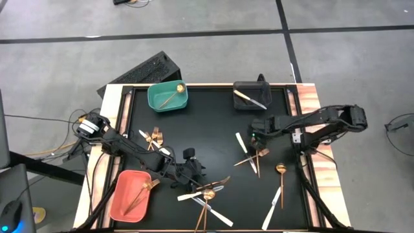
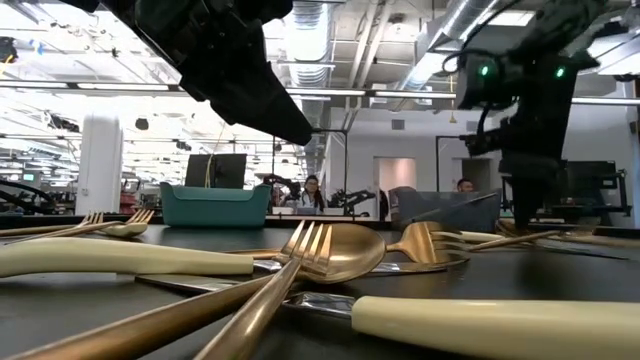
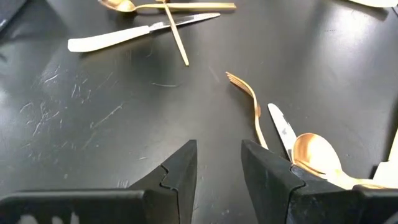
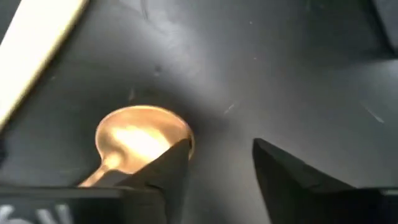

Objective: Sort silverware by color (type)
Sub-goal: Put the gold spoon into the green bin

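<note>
The right gripper [image 4: 214, 165] stands with its fingers parted and nothing between them, low over the black mat [image 1: 213, 129], just beside the bowl of a gold spoon [image 4: 140, 140], which one finger partly covers. In the high view this gripper [image 1: 257, 134] hangs right of centre, over the crossed cluster of gold pieces and a white-handled knife [image 1: 241, 142], in front of the black bin [image 1: 252, 96].

The left gripper [image 3: 219, 163] holds its fingers a narrow gap apart, also empty, pointing across bare mat with a gold fork [image 3: 249, 99] and another gold spoon [image 3: 317, 155] just to one side. From above it [image 1: 193, 169] sits near the front-centre pile of knives, fork and spoon [image 1: 207, 194].

As for progress, little is sorted. The teal bin [image 1: 167, 96] at the far left holds 1 gold spoon, the salmon bin [image 1: 131, 195] at the near left holds 1 or 2 gold forks, and the black bin holds 1 pale knife. Most of the silverware lies loose on the mat: forks [image 1: 154, 137] left of centre, the front-centre pile, the right cluster, and a spoon [image 1: 281, 171] with a knife near the front right corner. I judge the job barely begun, with the right arm poised for its next pick.
</note>
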Motion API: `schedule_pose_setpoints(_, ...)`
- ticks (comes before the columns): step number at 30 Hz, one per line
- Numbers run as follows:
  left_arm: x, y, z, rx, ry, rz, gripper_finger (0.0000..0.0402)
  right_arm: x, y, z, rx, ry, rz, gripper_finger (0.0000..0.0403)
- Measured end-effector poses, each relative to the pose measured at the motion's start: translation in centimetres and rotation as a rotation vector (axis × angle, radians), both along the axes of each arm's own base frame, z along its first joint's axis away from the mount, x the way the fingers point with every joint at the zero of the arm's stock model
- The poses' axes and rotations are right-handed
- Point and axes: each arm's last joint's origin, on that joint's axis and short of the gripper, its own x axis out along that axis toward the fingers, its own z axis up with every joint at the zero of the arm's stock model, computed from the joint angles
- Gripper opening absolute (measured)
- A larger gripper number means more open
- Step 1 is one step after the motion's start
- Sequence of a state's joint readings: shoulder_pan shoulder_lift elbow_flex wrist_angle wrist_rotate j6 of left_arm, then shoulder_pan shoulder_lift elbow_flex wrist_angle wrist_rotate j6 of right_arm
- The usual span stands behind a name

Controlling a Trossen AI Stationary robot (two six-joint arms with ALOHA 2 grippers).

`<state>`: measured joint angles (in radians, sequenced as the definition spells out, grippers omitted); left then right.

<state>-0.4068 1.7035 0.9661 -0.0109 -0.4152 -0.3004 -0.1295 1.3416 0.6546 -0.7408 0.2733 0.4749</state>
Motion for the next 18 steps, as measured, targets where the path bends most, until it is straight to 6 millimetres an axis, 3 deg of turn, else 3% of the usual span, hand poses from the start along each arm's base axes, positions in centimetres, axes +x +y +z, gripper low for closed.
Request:
schedule_pose_setpoints(4,0.0,0.0,0.0,0.001,0.004,0.0,0.0114,-0.5,-0.9,-0.9,0.129,-0.019,0.034,0.0243)
schedule_pose_setpoints(8,0.0,0.1,0.0,0.01,0.002,0.013,0.0114,-0.7,-1.3,-1.3,0.21,-0.049,0.058,0.024)
schedule_pose_setpoints(12,0.1,0.3,0.0,0.013,-0.004,0.024,0.0114,-0.3,-1.3,-1.3,0.207,-0.082,0.075,0.0212)
schedule_pose_setpoints(18,0.2,0.6,0.0,0.013,-0.005,0.032,0.0114,0.2,-0.9,-1.2,0.253,-0.138,0.108,0.0137)
